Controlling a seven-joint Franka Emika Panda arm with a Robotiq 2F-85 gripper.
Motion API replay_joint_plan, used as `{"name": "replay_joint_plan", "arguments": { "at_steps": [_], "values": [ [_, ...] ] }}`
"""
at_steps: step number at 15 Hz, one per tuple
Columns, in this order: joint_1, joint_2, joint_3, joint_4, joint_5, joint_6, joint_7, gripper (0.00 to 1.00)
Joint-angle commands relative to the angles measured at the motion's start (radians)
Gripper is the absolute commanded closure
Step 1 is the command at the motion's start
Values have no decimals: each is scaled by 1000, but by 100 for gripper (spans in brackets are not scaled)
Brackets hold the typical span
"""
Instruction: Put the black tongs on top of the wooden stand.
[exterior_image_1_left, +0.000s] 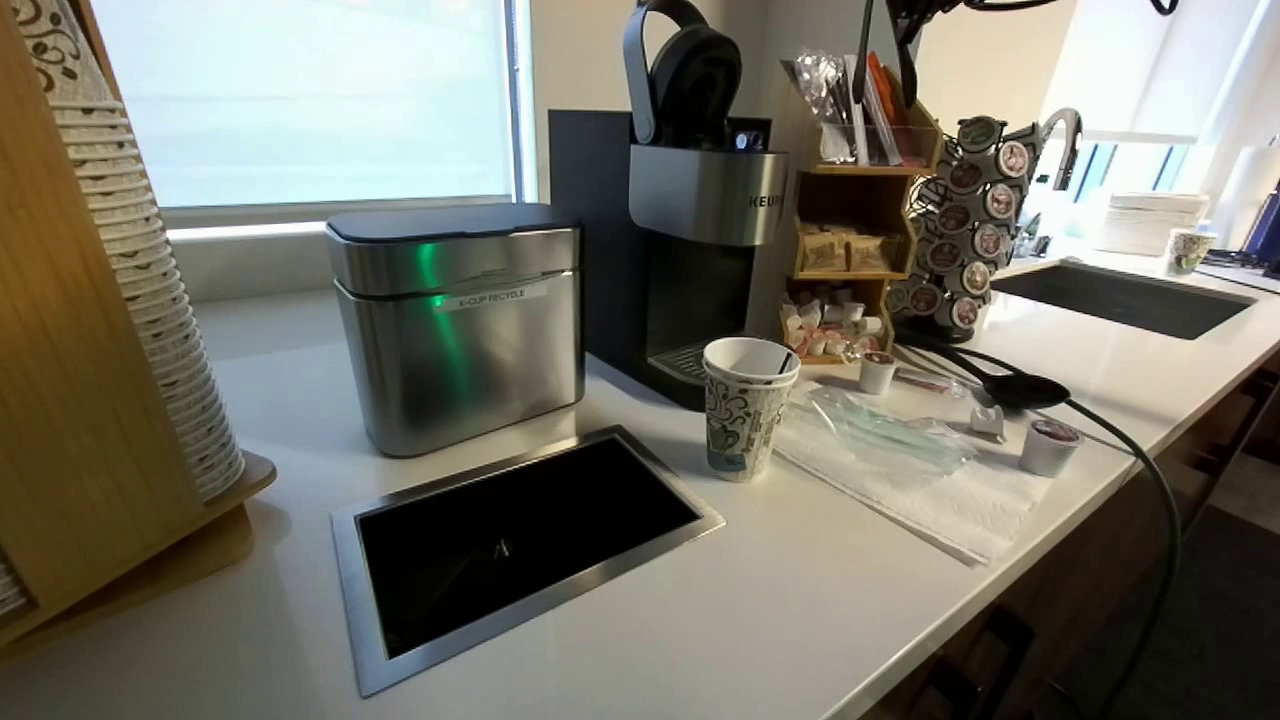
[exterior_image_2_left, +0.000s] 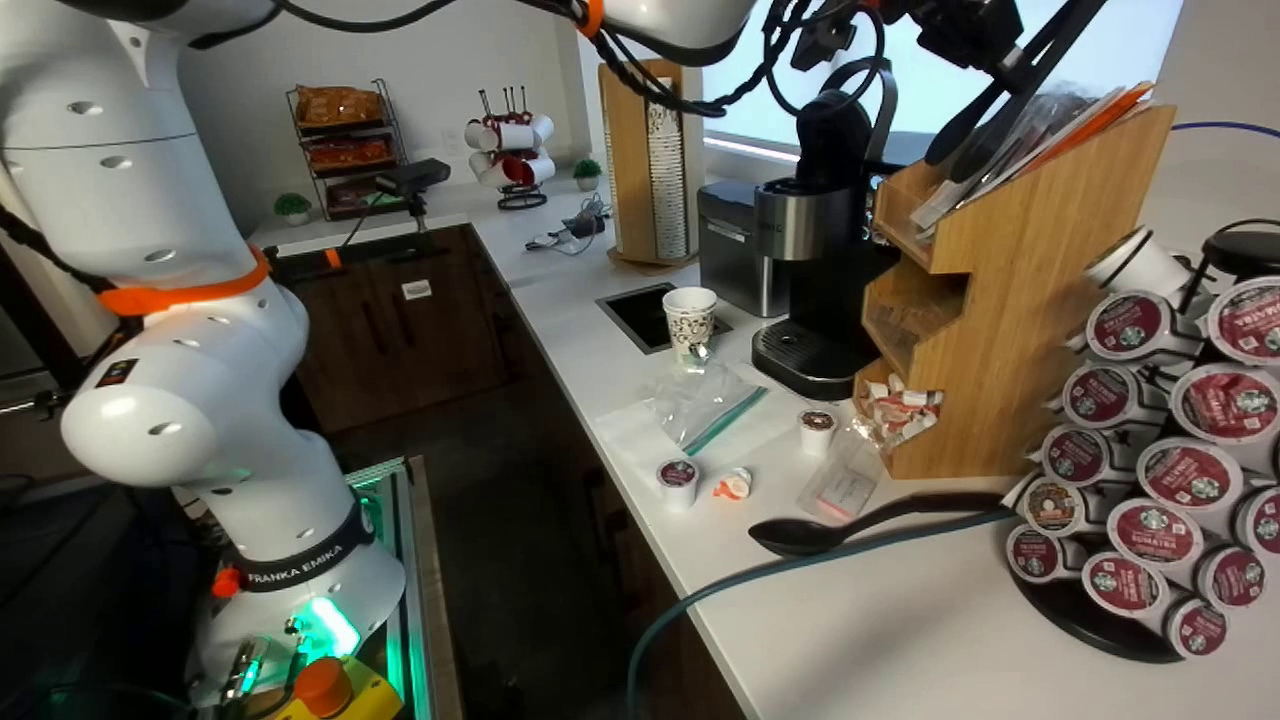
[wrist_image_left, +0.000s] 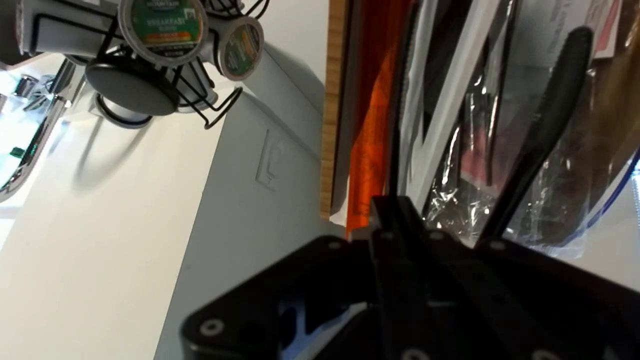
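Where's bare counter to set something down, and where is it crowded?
Bare: between the metal-rimmed opening and the counter edge; also between the cable, capsule carousel and sink. Crowded: around the napkin and plastic bag, and the packed top tier of the wooden stand.

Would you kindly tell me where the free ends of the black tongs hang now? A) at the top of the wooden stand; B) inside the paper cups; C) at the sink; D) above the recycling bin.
A: in both exterior views, the black tongs reach down to the top of the wooden stand, though whether they touch anything there is unclear.
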Motion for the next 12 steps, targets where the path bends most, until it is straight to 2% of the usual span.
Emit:
{"name": "replay_joint_plan", "arguments": {
  "at_steps": [1,3,4,12],
  "values": [
    [46,-2,-46,1,22,-3,-19,95],
    [49,-4,-48,0,33,-4,-26,95],
    [51,2,-50,-6,0,12,-21,99],
    [103,52,-66,-6,3,80,-55,99]
  ]
}}
